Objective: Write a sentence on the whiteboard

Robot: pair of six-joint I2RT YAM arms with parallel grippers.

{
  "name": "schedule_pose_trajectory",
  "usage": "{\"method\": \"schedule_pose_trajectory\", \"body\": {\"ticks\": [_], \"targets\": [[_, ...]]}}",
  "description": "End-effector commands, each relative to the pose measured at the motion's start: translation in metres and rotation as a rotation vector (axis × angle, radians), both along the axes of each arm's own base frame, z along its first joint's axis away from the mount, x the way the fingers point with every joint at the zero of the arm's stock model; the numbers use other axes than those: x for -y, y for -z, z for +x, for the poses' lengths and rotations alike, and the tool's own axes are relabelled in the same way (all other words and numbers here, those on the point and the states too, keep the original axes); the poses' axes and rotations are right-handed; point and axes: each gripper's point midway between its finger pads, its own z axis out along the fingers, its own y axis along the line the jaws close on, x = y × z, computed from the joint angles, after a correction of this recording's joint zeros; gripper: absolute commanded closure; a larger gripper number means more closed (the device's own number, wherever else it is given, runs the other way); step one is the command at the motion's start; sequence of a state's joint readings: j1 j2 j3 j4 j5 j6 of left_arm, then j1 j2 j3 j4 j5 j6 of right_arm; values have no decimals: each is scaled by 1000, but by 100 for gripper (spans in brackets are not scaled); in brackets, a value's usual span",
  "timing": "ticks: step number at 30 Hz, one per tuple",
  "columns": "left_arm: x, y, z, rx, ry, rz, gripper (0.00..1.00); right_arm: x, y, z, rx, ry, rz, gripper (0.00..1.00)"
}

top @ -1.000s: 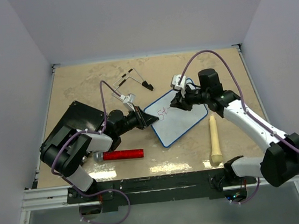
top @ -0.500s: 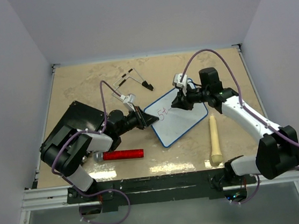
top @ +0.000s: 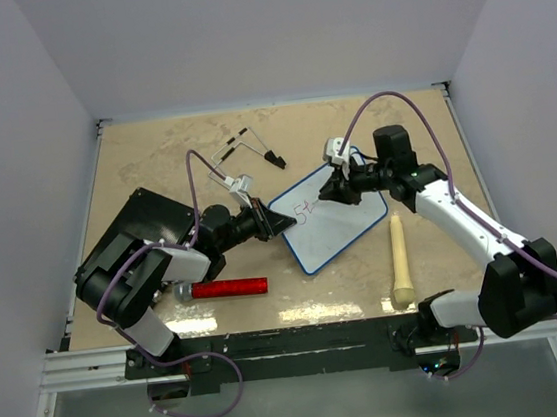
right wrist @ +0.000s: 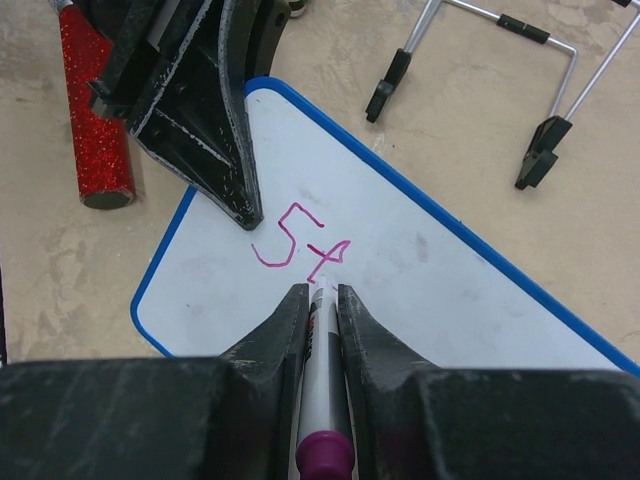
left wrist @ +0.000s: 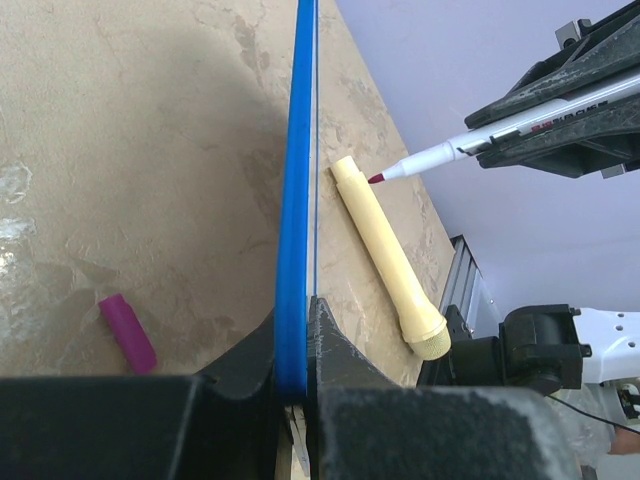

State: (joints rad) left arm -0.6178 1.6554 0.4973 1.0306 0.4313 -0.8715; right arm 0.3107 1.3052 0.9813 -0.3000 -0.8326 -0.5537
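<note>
The whiteboard [top: 336, 224] is held tilted above the table, white with a blue rim [left wrist: 297, 190]. My left gripper [top: 278, 224] is shut on its left edge [left wrist: 297, 320]. My right gripper [top: 335, 190] is shut on a marker [right wrist: 322, 380] with a purple end. The marker's tip [left wrist: 376, 178] points at the board just below the writing and, in the left wrist view, stands a little off the surface. The sentence [right wrist: 300, 240] is two pink letters, "St", near the board's left corner [top: 305, 209].
A red glitter stick [top: 229, 288] lies near the left arm. A cream handle-shaped object [top: 399, 260] lies right of the board. A black slab [top: 140, 229] is at the left, a wire stand [top: 247, 150] behind the board, a purple cap [left wrist: 127, 332] on the table.
The right arm has shifted slightly, its marker staying over the pink letters. The left gripper keeps the same hold on the board's edge.
</note>
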Motion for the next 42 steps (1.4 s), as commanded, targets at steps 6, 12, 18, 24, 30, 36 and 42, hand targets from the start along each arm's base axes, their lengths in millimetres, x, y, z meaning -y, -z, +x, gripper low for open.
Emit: {"method": "schedule_pose_trajectory", "body": {"ticks": [6,12,18,24,30,36,42], "targets": [[6,-22,-3,104,34,-46,100,-1,-18,1,112,-32,40,100],[5,-23,-3,106,31,-49,100,-3,-13,-1,107,-45,47,100],[6,-23,-3,106,32,-50,100,-2,-1,9,16,-8,15,100],[5,-23,-3,107,30,-49,100,-2,2,16,14,23,6,100],[5,-22,-4,104,33,-49,100,-1,8,23,7,54,-4,100],[5,-22,-4,107,33,-48,100,0,14,27,-8,69,-18,100],[5,-22,-5,106,34,-49,100,6,11,35,13,132,-33,100]]}}
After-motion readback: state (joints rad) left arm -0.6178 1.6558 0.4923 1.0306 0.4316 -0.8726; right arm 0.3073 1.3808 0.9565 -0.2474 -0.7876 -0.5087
